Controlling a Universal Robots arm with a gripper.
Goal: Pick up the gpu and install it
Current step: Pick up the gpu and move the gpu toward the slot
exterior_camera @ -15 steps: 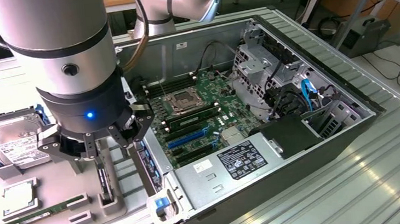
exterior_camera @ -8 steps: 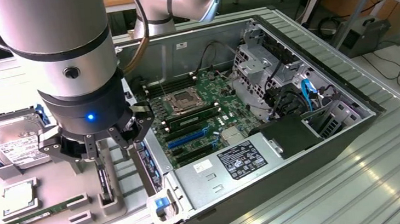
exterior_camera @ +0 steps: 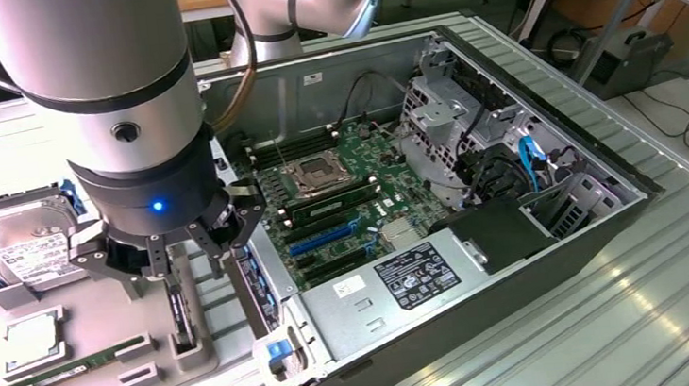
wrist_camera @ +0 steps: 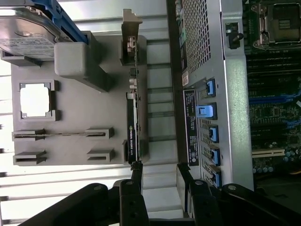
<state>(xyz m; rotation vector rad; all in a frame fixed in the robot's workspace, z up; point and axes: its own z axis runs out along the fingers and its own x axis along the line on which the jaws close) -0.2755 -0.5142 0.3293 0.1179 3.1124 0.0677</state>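
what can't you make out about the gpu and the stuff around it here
- gpu fan face: edge-on in both views, with the arm covering part of it in the exterior view.
- Whether the fingers touch the gpu: they overlap in the wrist view, depth unclear.
- hard drive: partly behind the arm in the exterior view; cut by the frame edge in the wrist view.

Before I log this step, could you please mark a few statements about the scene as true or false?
1. The gpu stands on edge in the grey holder. True.
2. The jaws are shut on the gpu. False: they stand open.
3. A hard drive lies at the exterior view's left. True.
4. The computer case is closed. False: it is open, its motherboard showing.
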